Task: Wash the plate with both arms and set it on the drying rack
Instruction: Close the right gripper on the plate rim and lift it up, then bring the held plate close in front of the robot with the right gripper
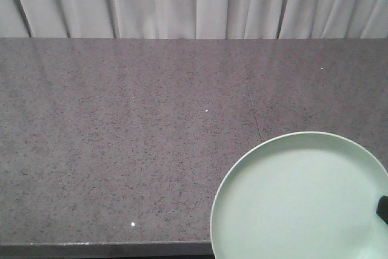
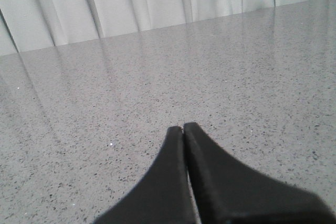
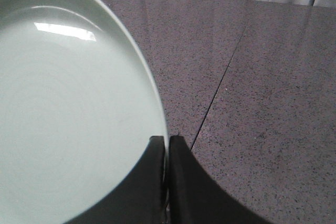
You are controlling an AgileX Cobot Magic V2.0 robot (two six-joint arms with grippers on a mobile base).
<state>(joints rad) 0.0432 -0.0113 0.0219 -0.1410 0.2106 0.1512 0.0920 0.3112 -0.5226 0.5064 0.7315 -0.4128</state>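
The pale mint-green plate point(image 1: 303, 201) fills the lower right of the front view, held above the grey speckled counter point(image 1: 121, 137). My right gripper point(image 3: 167, 139) is shut on the plate point(image 3: 68, 114) at its right rim, one finger over the face and one outside the edge. A black bit of that gripper point(image 1: 382, 208) shows at the plate's right edge. My left gripper point(image 2: 182, 128) is shut with nothing between its fingers, hovering low over bare counter point(image 2: 131, 87). The drying rack is out of view.
White pleated curtains point(image 1: 194, 1) hang behind the counter's far edge. A thin seam point(image 1: 256, 116) runs across the counter top, also seen as the seam point(image 3: 220, 90) to the right of the plate. The counter's front edge point(image 1: 103, 248) lies at the bottom left.
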